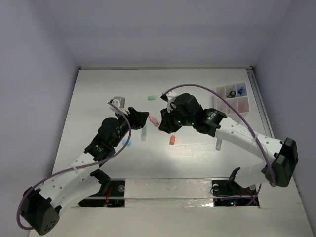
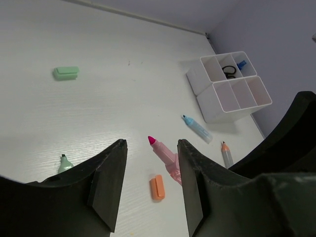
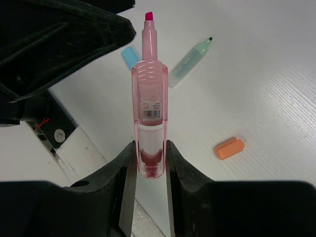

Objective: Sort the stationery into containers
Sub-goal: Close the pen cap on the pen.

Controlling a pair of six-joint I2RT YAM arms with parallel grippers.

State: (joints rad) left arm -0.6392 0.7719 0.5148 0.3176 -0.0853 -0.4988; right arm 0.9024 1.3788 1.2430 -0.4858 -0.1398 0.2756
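My right gripper is shut on the lower end of an uncapped pink highlighter, held above the table with its tip toward the left gripper. In the top view the highlighter spans the gap between the right gripper and the left gripper. My left gripper is open and empty, and the pink highlighter shows just past its fingertips. The white divided tray stands at the far right and holds a black ring and a blue clip.
An orange cap, a mint pen and a blue cap lie under the grippers. A mint cap lies farther back. A blue pen and an orange pen lie near the tray.
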